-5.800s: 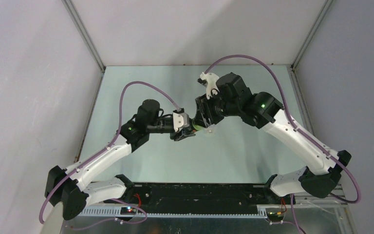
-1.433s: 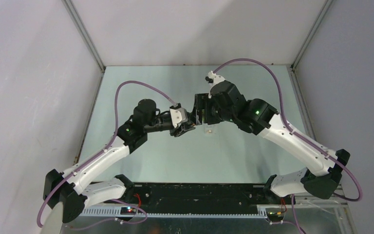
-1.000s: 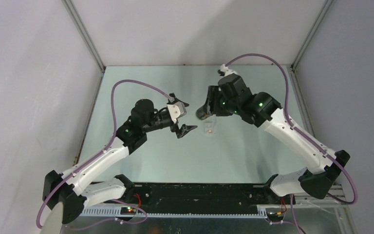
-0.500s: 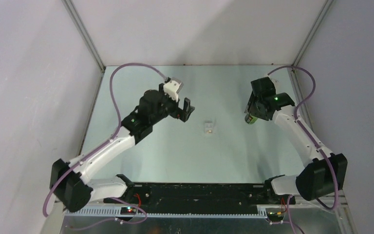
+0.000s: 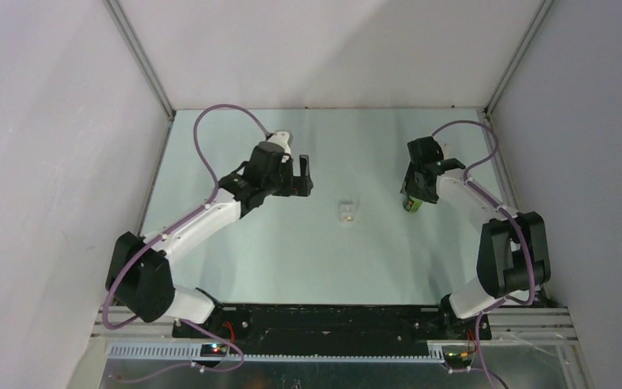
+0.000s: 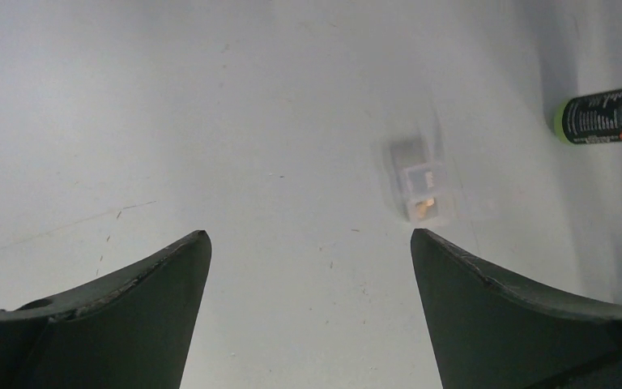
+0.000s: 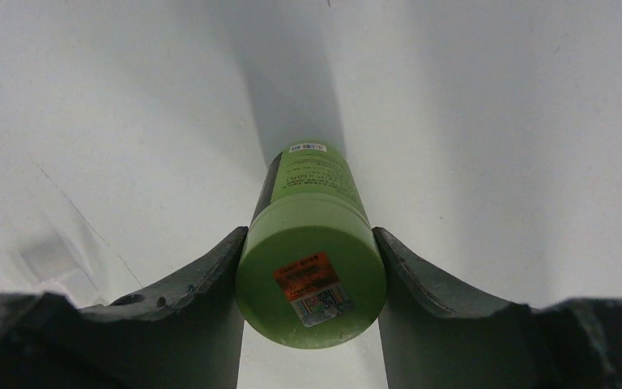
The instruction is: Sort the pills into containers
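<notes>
The containers (image 5: 347, 212) are a small clear two-compartment box standing alone mid-table. In the left wrist view the containers (image 6: 421, 182) hold an orange pill (image 6: 423, 207) in the nearer compartment. My left gripper (image 5: 298, 177) hovers to the left of the box, open, and in its own view the left gripper (image 6: 309, 235) has only bare table between its fingers. To the right of the box, my right gripper (image 5: 415, 194) is shut on a green bottle (image 5: 411, 203). Its wrist view shows the right gripper (image 7: 309, 232) clamping the green bottle (image 7: 312, 271) on both sides, the stickered flat end toward the camera.
The green bottle (image 6: 607, 117) shows at the far right edge of the left wrist view. The table (image 5: 291, 251) is pale green with grey walls (image 5: 57, 162) on three sides. The arm bases and a black rail (image 5: 332, 320) run along the near edge.
Both arms have drawn away from the box: the right one carried the green bottle off to the right, the left one swung back and left with its jaws open.
</notes>
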